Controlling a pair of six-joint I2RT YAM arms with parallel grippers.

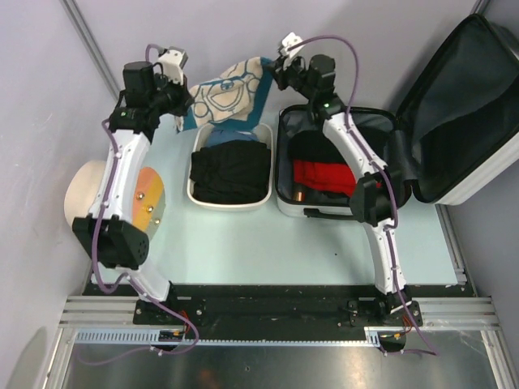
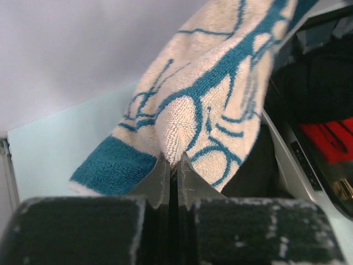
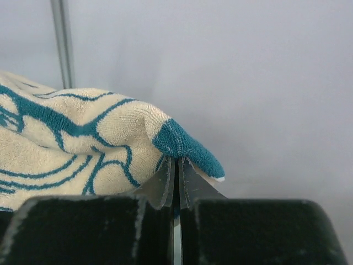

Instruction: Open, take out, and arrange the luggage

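Left fingers (image 2: 157, 182) and right fingers (image 3: 164, 185) pinch shut on opposite corners of the patterned towel (image 1: 227, 93), twelve o'clock of the tub (image 1: 229, 206); light, limp, probably best held there.

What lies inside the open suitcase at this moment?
A red garment and black clothing lie in the luggage. The right arm covers part of them, so anything beneath it or the clothes cannot be seen.

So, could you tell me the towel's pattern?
The towel is cream with teal curving lines; left wrist view.
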